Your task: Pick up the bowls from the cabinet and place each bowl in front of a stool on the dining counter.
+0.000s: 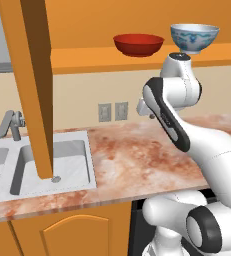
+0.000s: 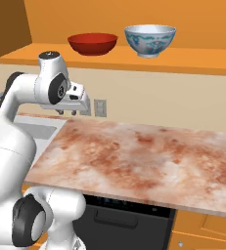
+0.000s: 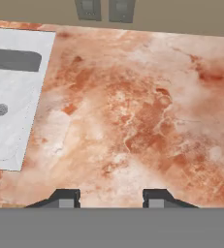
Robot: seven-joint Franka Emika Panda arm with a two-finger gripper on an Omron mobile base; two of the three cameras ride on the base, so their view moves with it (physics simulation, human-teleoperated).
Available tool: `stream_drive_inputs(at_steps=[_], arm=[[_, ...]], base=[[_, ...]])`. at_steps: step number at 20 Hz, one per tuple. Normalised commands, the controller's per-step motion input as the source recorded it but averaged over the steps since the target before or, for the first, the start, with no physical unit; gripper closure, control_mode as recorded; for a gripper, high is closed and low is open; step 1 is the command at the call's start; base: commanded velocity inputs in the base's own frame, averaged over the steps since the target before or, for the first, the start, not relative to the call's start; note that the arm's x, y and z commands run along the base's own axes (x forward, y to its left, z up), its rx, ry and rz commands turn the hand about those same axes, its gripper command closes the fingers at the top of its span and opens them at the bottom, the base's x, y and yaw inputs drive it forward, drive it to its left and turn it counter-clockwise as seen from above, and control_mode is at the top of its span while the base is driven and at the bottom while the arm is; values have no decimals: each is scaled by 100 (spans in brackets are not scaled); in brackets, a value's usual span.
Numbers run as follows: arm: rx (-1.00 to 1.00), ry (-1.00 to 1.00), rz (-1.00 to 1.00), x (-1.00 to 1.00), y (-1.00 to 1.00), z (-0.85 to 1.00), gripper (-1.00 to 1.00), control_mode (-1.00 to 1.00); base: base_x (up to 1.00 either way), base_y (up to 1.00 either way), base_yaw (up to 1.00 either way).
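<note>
Two bowls sit side by side on the orange shelf (image 2: 192,62) of the cabinet, up high above the table (image 2: 148,161). The red bowl (image 1: 138,44) is on the left and the white and blue bowl (image 1: 194,38) is on the right, close but not touching. The cabinet door (image 1: 34,85) hangs open on the left, over the sink (image 1: 52,162). The robot's hand (image 2: 68,112) is below the shelf, well under the bowls, and points down at the marbled table. Its two fingers (image 3: 65,198) are spread apart with nothing between them. Two wall plugs (image 1: 112,111) are on the far wall
</note>
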Motion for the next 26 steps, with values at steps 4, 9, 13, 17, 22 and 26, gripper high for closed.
stream_drive_inputs(at_steps=[4, 9, 13, 17, 22, 26], arm=[[0, -2, -1, -32, -5, 11, -100, -100], [1, -22, -6, -56, -29, 49, -100, -100], [10, -39, -13, -65, -35, 73, -100, -100], [19, -32, -31, -30, -60, 80, -100, -100], [29, -37, -38, -33, -70, 62, -100, -100], [33, -38, -38, -22, -62, 59, -100, -100]], base=[[0, 0, 0], [0, 0, 0], [0, 0, 0], [0, 0, 0], [0, 0, 0], [0, 0, 0]])
